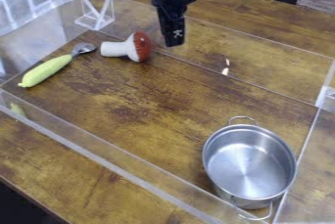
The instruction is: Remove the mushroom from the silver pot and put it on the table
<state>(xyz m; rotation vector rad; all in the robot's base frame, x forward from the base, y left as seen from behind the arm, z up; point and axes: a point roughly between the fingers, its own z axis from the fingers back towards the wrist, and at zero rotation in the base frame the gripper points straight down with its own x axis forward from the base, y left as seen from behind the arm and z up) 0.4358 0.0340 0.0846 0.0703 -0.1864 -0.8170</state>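
The mushroom (128, 47), red-brown cap and white stem, lies on its side on the table (144, 106) at the back left. It is outside the silver pot (249, 164), which stands empty at the front right. My gripper (171, 42) hangs pointing down just right of the mushroom's cap, close to it. No contact with the cap shows. The dark fingers read as one block, so their spacing is unclear. Nothing is visibly held.
A yellow-green corn cob (46, 69) lies at the left, near a small silver piece (82, 49). Clear acrylic walls (92, 155) ring the work area. A clear stand (94, 13) sits at the back left.
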